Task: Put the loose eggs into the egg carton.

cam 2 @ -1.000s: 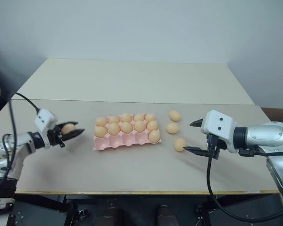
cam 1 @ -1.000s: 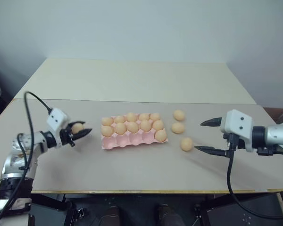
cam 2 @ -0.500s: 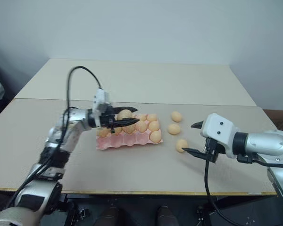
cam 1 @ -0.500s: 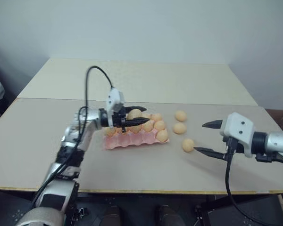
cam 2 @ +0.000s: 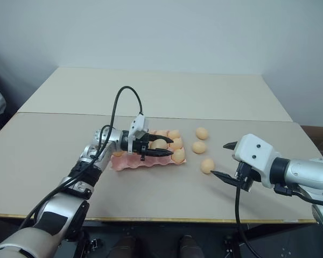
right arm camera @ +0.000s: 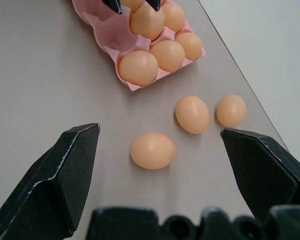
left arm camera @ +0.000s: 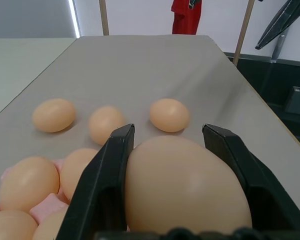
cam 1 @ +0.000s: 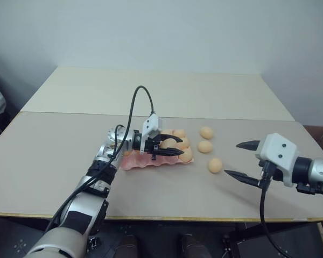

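the left gripper (cam 1: 169, 148) is clamped on one egg (left arm camera: 185, 187), its two black fingers (left arm camera: 102, 185) pressed against either side, and it hangs over the egg carton (cam 1: 133, 162) near the front row. the carton sits at the middle of the table (cam 1: 54, 161), its two far rows filled and the cup at the front right also holding an egg. the other front cups look empty, though the arm hides part of that row, so i can't be sure which cup lies under the carried egg.

three loose eggs (right arm camera: 152, 150) lie on the table at about three o'clock from the carton, near it but apart. the right gripper (right arm camera: 160, 175) stands wide open with nothing in it, pointed at the nearest of them.

the step in hand is placing the carried egg. next it should lower over an empty front cup, settle the egg in and only then open. the right gripper could then close on the nearest loose egg.
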### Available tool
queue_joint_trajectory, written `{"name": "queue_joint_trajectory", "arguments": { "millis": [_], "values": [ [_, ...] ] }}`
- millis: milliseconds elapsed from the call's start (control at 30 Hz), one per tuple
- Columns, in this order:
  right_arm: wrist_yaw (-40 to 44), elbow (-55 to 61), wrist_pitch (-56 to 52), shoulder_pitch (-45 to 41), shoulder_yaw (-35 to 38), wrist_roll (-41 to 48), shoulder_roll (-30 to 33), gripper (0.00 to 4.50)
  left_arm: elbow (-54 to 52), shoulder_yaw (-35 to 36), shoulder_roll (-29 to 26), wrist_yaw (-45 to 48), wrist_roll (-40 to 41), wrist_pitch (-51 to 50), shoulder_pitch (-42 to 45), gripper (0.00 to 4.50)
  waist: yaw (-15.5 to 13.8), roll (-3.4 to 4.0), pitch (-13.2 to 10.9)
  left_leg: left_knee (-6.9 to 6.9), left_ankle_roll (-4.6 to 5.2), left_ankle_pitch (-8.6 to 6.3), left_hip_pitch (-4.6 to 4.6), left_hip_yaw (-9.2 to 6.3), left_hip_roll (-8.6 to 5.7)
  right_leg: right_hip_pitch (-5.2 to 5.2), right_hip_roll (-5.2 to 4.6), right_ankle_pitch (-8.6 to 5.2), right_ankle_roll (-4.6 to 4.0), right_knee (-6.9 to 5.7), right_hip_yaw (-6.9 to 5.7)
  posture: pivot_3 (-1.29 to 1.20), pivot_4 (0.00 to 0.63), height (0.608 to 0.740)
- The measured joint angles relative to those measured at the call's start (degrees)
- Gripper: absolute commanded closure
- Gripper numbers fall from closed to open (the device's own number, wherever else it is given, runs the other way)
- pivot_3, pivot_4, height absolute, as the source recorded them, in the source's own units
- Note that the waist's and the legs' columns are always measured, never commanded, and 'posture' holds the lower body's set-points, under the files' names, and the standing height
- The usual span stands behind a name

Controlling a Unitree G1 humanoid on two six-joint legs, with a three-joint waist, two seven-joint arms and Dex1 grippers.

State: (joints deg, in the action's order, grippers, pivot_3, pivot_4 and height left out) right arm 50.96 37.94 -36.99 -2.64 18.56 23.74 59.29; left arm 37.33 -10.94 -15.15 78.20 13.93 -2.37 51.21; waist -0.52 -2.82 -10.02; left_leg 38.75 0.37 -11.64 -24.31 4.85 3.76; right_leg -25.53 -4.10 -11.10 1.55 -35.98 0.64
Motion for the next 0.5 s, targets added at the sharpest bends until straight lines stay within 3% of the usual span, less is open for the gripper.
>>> {"name": "queue_joint_trajectory", "arguments": {
  "millis": [133,300,500],
  "values": [
    [-0.37,-0.37,0.04,-1.03,-0.57,-0.25,0.0,0.0,0.82,-0.42,0.75,-0.03,-1.37,1.08,-0.01,0.62,-0.01,0.0,0.0,0.01,0.01,-0.01,0.01,-0.01,0.0,0.01,0.0,0.0,0.0,0.0,0.0,0.0,0.15,0.74],
    [-0.36,-1.13,0.17,-1.11,-1.72,-0.43,0.0,0.0,0.67,-0.21,0.47,-0.77,-2.43,1.82,-0.03,0.62,-0.01,0.0,0.0,0.01,0.01,-0.01,0.0,-0.01,0.0,0.02,0.0,0.0,0.01,0.0,0.0,0.0,0.15,0.74],
    [-0.12,-1.45,0.38,-1.17,-1.73,-0.6,0.03,0.0,-5.97,1.31,-4.73,-1.36,-2.47,2.27,-1.08,0.62,0.25,0.0,0.0,0.0,0.01,-0.01,0.01,-0.01,0.02,0.01,0.01,0.0,0.02,0.0,0.0,0.0,0.15,0.74]
  ]
}}
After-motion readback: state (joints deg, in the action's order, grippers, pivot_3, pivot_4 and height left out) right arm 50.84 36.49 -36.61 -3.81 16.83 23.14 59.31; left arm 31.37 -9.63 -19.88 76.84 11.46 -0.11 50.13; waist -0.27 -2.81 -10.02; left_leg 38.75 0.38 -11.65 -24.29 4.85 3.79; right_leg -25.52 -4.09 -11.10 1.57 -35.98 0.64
